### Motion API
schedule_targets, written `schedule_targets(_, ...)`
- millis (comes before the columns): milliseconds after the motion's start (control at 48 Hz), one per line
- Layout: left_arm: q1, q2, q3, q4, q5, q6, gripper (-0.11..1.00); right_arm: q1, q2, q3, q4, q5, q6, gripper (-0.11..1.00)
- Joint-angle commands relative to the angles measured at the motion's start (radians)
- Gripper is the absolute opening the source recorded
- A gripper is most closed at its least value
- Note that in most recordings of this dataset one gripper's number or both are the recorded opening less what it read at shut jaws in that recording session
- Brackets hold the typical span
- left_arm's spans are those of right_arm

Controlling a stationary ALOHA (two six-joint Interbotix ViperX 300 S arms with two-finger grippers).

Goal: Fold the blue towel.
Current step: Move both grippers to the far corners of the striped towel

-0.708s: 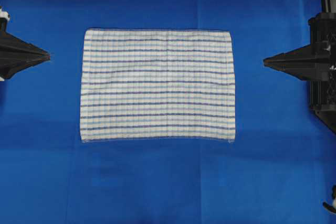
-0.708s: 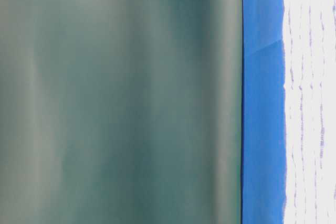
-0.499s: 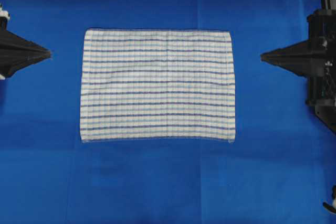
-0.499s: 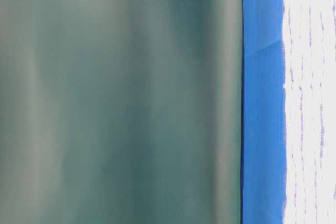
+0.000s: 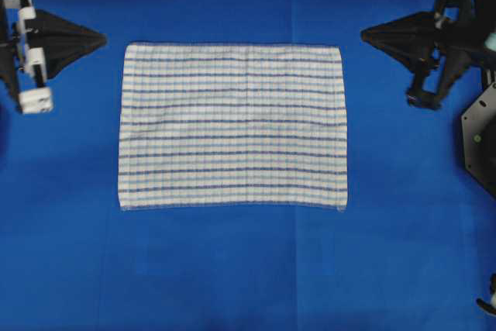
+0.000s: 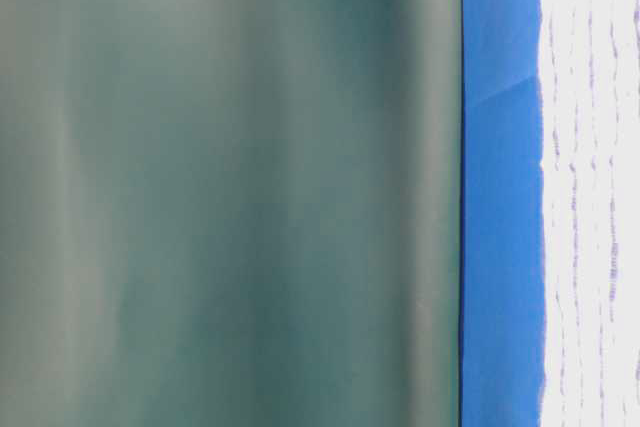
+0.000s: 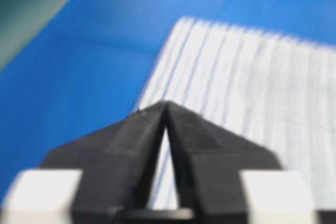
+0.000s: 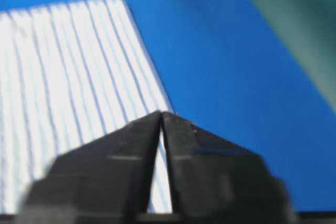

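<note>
towel: flat and unfolded on the blue surface [image 5: 232, 269]; towel [image 5: 232, 125] sits mid-frame from overhead, long edges left-right, stripes running left-right; all four corners lie flat
my left hand: left hand [image 5: 104, 37] just off the towel's top-left corner, tip pointing at it, apart from the cloth; fingertips meet at the tip in the left wrist view [image 7: 166, 103], a thin gap behind them; holding nothing
my right hand: right hand [image 5: 363, 34] near the top-right corner, tip pointing left at it, not touching; fingertips meet at the tip in the right wrist view [image 8: 160, 113], narrow slit behind; nothing held
left wrist view: blurred; towel [image 7: 252, 93] ahead and right of my fingers, its corner just past the tip
right wrist view: towel [image 8: 68, 72] ahead and left; corner edge just beyond the tip
table-level view: mostly a blurred grey-green wall [image 6: 230, 187]; strip of surface and towel edge [image 6: 590, 187] at right
</note>
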Motion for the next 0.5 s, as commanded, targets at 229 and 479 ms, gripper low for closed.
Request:
schedule_targets(229,0.094,0.299,-0.020,-0.003,-0.144,-0.028,0.75,-0.097,0.279,-0.021,0.005,-0.095,0.002,0.79)
schedule_targets(479,0.152,0.486,-0.023,-0.003,-0.273,-0.026,0.70,-0.160,0.479,-0.021,0.008,-0.218,0.002,0.72)
